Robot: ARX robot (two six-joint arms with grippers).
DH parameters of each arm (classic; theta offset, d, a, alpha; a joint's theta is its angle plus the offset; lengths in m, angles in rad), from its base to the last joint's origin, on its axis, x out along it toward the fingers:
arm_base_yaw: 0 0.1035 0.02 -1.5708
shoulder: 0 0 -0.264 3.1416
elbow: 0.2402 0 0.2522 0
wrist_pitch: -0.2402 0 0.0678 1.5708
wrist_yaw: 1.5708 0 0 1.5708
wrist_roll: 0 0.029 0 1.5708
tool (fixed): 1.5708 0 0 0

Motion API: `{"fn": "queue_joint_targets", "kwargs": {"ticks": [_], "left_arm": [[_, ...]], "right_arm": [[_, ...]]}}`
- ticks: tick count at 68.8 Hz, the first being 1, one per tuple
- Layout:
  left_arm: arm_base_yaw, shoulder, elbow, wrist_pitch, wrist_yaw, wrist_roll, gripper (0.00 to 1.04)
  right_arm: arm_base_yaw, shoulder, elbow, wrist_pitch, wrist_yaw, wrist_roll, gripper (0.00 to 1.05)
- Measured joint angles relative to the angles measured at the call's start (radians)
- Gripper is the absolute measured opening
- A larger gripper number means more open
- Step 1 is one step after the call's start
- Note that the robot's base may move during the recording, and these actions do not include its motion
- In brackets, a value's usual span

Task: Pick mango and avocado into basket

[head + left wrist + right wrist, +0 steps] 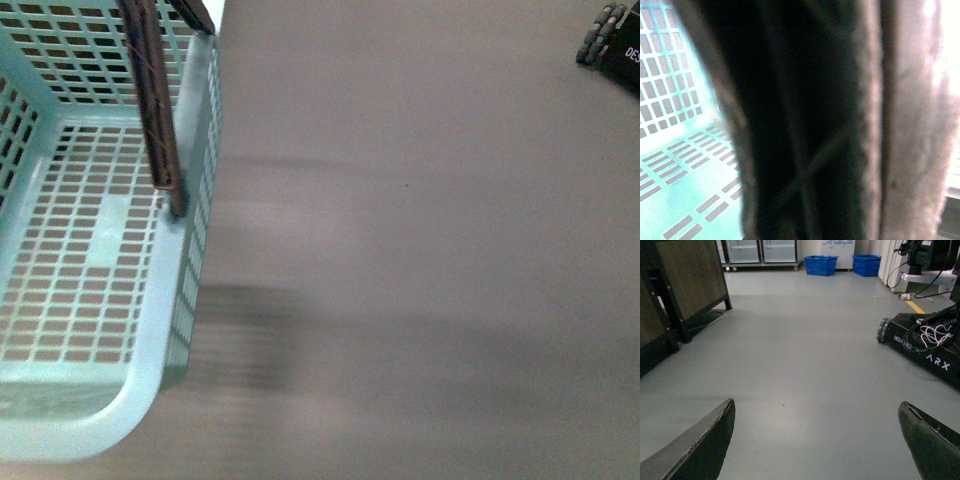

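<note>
the basket (150, 340) fills the left of the front view, its brown handle (155, 100) at upper left and grey floor (420, 250) to the right; the right gripper (816, 405) gapes wide over that floor (a black robot base (925, 345) at frame right), while a dark close-up blur leaves the left gripper's state impossible to tell

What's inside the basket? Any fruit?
The part of the basket floor that shows is bare slotted plastic, with no fruit on it. The brown handle hides a strip, and the basket's left side runs out of the picture, so that part is unknown.
</note>
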Motion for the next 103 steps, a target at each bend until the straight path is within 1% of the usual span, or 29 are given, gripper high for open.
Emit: {"fn": "queue_joint_targets", "kwargs": {"ticks": [11, 15, 103], "left_arm": [[-0.03, -0.152, 0.009, -0.171, -0.043, 0.004, 0.14], [-0.035, -0.17, 0.013, -0.193, -0.05, 0.019, 0.14], [-0.037, -0.172, 0.015, -0.202, -0.05, 0.028, 0.14]], "right_arm": [[0.0, 0.0, 0.0, 0.0, 0.0, 0.0, 0.96], [0.0, 0.0, 0.0, 0.0, 0.0, 0.0, 0.96], [0.0, 0.0, 0.0, 0.0, 0.0, 0.0, 0.96]]}}
